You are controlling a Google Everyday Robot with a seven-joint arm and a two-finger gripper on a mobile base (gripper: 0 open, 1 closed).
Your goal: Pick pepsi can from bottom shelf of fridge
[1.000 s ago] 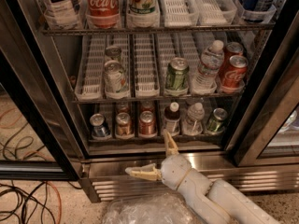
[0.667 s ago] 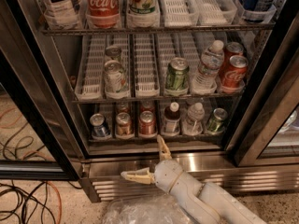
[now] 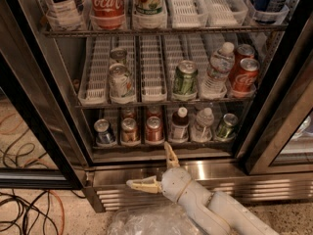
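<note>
The pepsi can [image 3: 103, 131], dark blue with a silver top, stands leftmost on the bottom shelf [image 3: 161, 144] of the fridge [image 3: 220, 173]. To its right stand an orange-brown can [image 3: 129, 129] and a red can [image 3: 154, 129]. My gripper [image 3: 154, 169] is open and empty. It hangs in front of the stainless base, below the shelf's front edge and to the right of the pepsi can. One finger [image 3: 171, 154] points up toward the shelf. The other finger [image 3: 141, 184] points left.
A dark bottle [image 3: 179, 125], a water bottle [image 3: 201, 125] and a green can [image 3: 226, 126] fill the shelf's right side. The middle rack holds a green can [image 3: 186, 77] and red cans [image 3: 244, 72]. Cables [image 3: 24, 214] lie on the floor at left. Crinkled plastic [image 3: 146, 222] lies below my arm.
My gripper has shifted slightly left and down in front of the fridge base, still open. The cans and bottles have not moved.
</note>
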